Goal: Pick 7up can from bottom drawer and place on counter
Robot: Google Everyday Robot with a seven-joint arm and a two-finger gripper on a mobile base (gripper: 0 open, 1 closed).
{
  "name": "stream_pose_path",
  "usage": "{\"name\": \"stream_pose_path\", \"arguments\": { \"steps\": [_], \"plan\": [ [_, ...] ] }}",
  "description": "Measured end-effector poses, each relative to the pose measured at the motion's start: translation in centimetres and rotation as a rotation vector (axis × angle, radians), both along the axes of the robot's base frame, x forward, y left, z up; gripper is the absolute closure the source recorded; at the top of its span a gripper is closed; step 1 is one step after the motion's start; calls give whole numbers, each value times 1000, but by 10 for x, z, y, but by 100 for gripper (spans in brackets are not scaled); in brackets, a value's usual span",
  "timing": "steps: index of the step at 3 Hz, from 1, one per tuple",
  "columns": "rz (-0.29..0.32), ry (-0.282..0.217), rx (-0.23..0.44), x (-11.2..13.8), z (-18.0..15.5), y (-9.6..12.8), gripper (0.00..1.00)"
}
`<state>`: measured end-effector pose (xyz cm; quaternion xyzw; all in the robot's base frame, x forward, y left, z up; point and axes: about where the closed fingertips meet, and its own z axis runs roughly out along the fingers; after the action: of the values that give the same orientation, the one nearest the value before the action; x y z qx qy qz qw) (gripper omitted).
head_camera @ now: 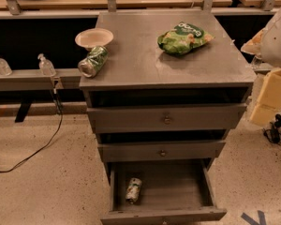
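The 7up can (133,190) lies on its side in the open bottom drawer (192,191), left of the middle, whitish with green patches. The drawer is pulled fully out under the two shut upper drawers. The counter (145,55) is the grey cabinet's flat top. My gripper is partly in view; it shows with a white rounded part of my arm (277,36) at the right edge, level with the counter and apart from the can.
On the counter are a darker green dented can (92,61) on its side at the left edge, a paper plate (94,37) behind it, and a green chip bag (183,38) at the back right. A black cable (47,144) runs over the floor on the left.
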<state>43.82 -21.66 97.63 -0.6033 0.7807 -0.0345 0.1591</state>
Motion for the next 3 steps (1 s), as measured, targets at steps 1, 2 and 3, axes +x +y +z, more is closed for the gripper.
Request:
{"name": "stream_pose_path", "arguments": {
  "steps": [1,2,3],
  "plan": [
    [0,0,0,0,0,0,0],
    [73,38,12,19,-33,20,0],
    [232,88,90,33,-97,64,0]
  ]
}}
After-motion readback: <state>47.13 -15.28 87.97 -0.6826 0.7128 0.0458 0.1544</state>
